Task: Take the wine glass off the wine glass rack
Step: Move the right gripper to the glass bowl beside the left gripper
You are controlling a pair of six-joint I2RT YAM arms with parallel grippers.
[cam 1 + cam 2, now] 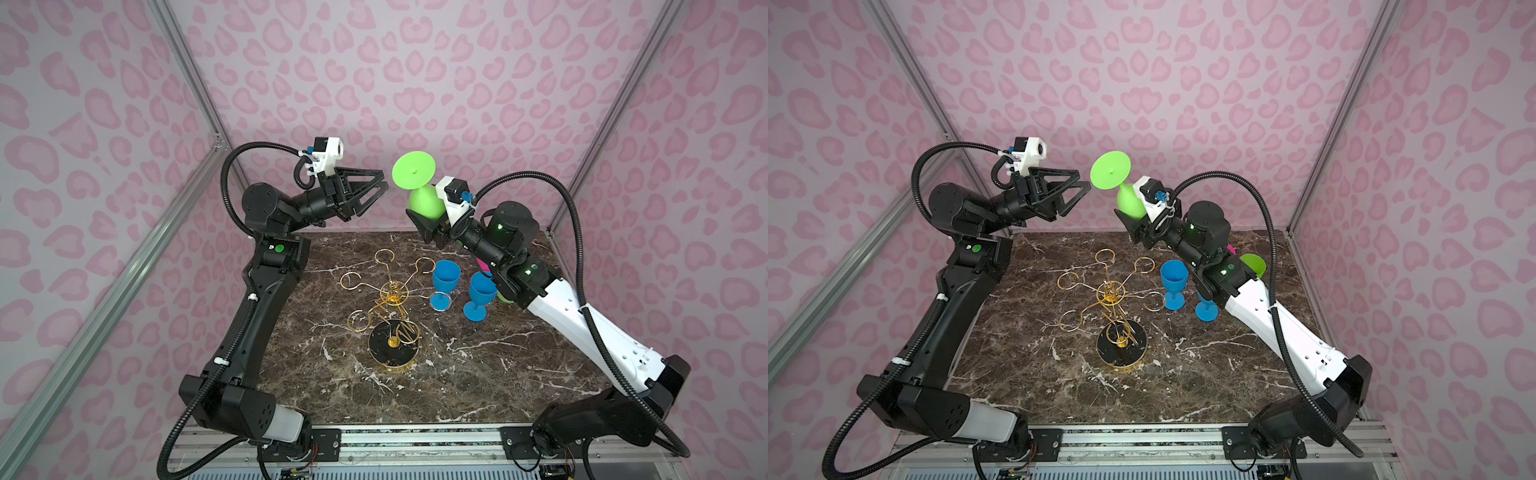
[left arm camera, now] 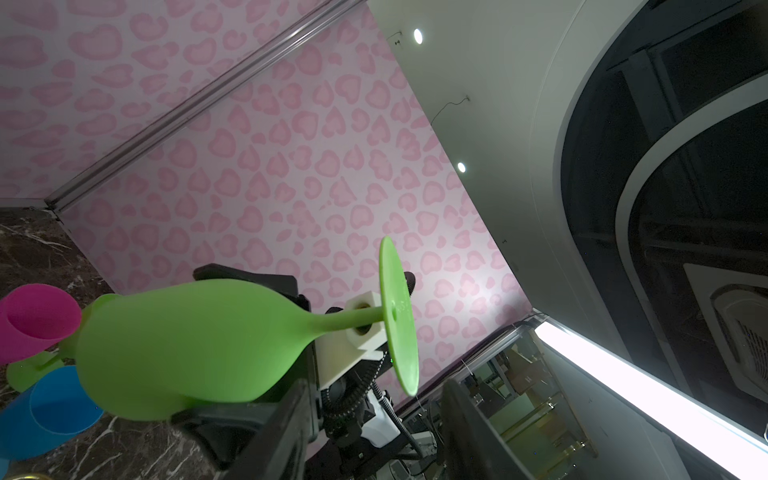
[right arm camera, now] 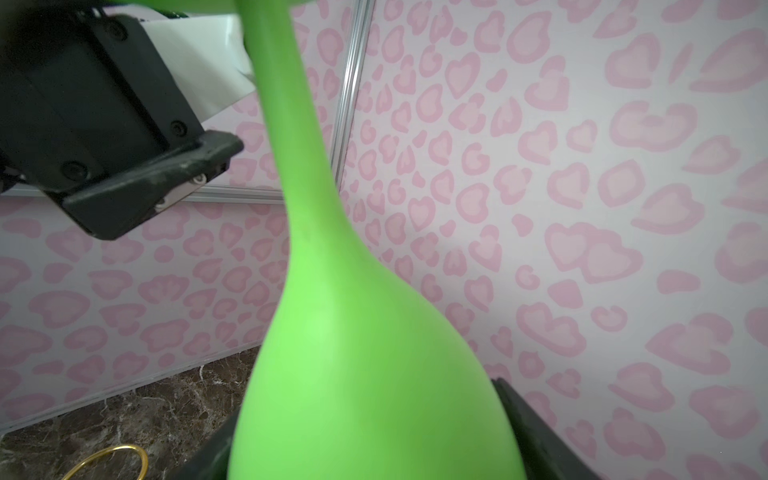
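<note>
The gold wine glass rack (image 1: 392,291) stands mid-counter (image 1: 457,374), two blue glasses (image 1: 446,276) upright just beside it, under the right arm. The green wine glass (image 1: 419,199) is up in the air above the counter's far edge, its long axis tilted, foot up and toward the left, bowl down. The right jaws pinch its bowl. The left jaws hang spread just beside its foot.

Whole booth's wrapped in pink heart-leopard walls (image 1: 415,62), with aluminium posts (image 1: 195,83) in the corners. The surface (image 1: 478,374) is dark brown marble with white veins. Overhead there's a white ceiling (image 2: 478,83), two small spotlights (image 2: 418,36) and one bright strip light (image 2: 623,386).
</note>
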